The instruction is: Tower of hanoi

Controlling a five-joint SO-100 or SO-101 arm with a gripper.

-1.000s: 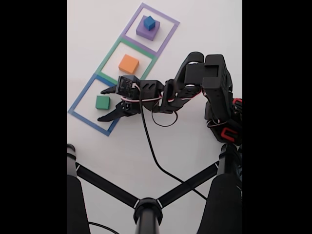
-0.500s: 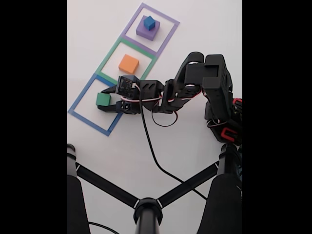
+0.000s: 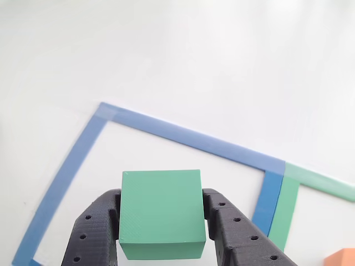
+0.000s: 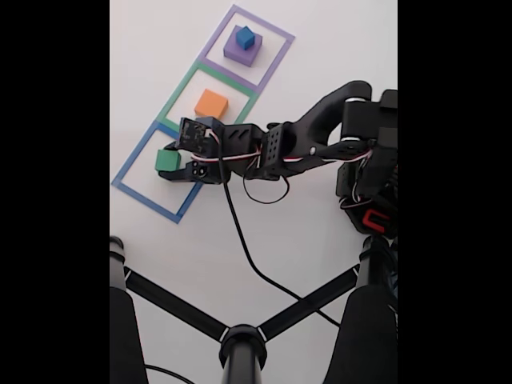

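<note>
Tool [image 3: 162,221] grips green block [image 3: 161,213] inside blue tape outline [image 3: 188,136].

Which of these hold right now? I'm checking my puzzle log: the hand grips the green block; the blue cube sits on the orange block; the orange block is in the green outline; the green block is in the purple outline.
1. The hand grips the green block: true, its fingers press both sides.
2. The blue cube sits on the orange block: false, it sits on the purple block.
3. The orange block is in the green outline: true.
4. The green block is in the purple outline: false, it is over the blue outline.
</note>
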